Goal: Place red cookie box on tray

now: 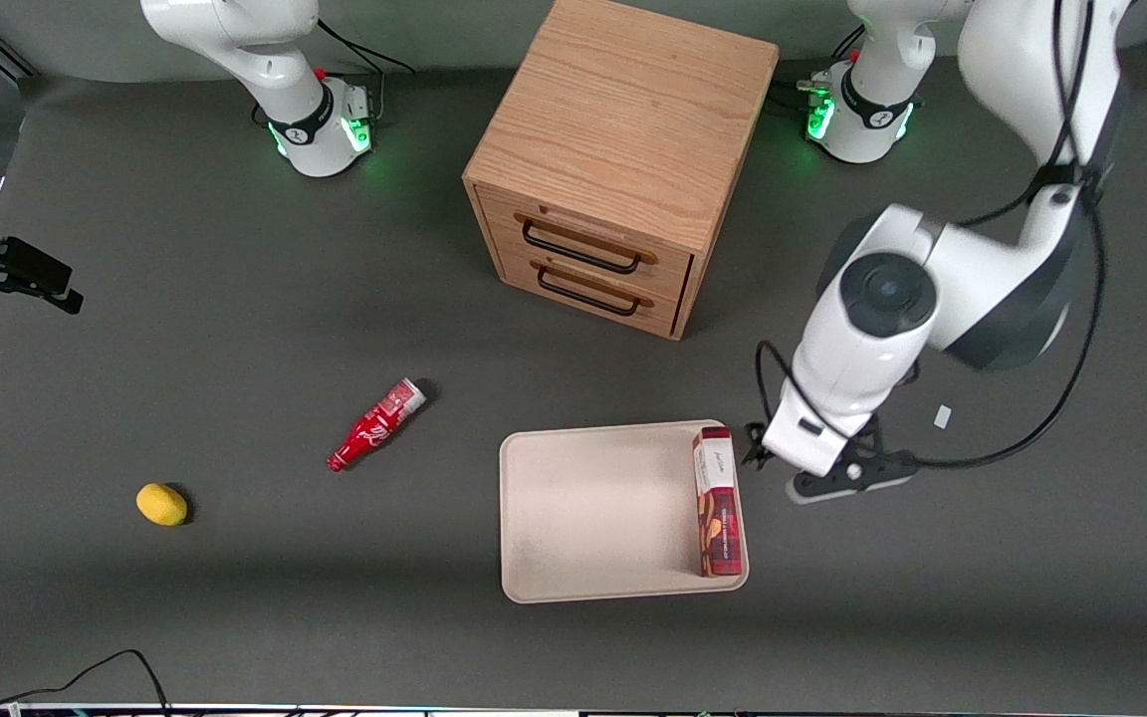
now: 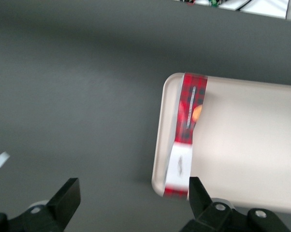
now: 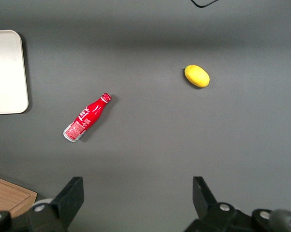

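The red cookie box (image 1: 718, 503) lies flat in the cream tray (image 1: 593, 508), along the tray's rim toward the working arm's end, its white end farther from the front camera. My left gripper (image 1: 812, 453) hangs over the bare table just beside that rim, close to the box's white end. In the left wrist view the gripper (image 2: 134, 193) is open and empty, with one fingertip (image 2: 197, 191) next to the white end of the box (image 2: 189, 130), which rests on the tray (image 2: 242, 140).
A wooden two-drawer cabinet (image 1: 623, 159) stands farther from the front camera than the tray. A red bottle (image 1: 376, 425) and a yellow lemon (image 1: 161, 504) lie toward the parked arm's end. A small white scrap (image 1: 942, 416) lies near my arm.
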